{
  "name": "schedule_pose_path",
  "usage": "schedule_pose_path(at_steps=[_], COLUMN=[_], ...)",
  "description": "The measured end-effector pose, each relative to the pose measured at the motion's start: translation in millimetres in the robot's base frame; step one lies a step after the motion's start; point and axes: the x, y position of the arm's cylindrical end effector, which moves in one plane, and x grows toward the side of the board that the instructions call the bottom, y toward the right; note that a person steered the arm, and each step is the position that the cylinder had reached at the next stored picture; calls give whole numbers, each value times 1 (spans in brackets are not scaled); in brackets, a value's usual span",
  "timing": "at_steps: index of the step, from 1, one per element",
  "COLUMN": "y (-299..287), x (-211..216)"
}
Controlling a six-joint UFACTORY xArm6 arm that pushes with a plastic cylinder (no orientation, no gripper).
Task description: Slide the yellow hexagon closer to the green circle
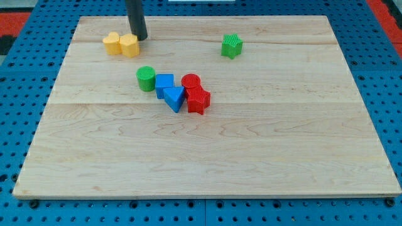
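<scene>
The yellow hexagon (130, 45) lies near the board's top left, touching a second yellow block (112, 43) on its left. The green circle (146, 78) lies below and slightly right of them, a short gap away. My tip (140, 38) is at the hexagon's upper right edge, touching or nearly touching it. The dark rod rises from there out of the view's top.
A blue cube (164, 83) and blue triangle (174, 98) sit right of the green circle, with a red circle (191, 81) and another red block (198, 100) beside them. A green star-like block (232, 45) lies at upper right. The wooden board (251, 157) sits on a blue pegboard.
</scene>
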Motion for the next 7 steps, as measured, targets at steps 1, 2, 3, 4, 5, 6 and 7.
schedule_pose_path(at_steps=[1, 2, 3, 4, 5, 6, 7], y=[0, 26, 0, -54, -56, -46, -38], x=[46, 21, -8, -5, 34, 62, 37])
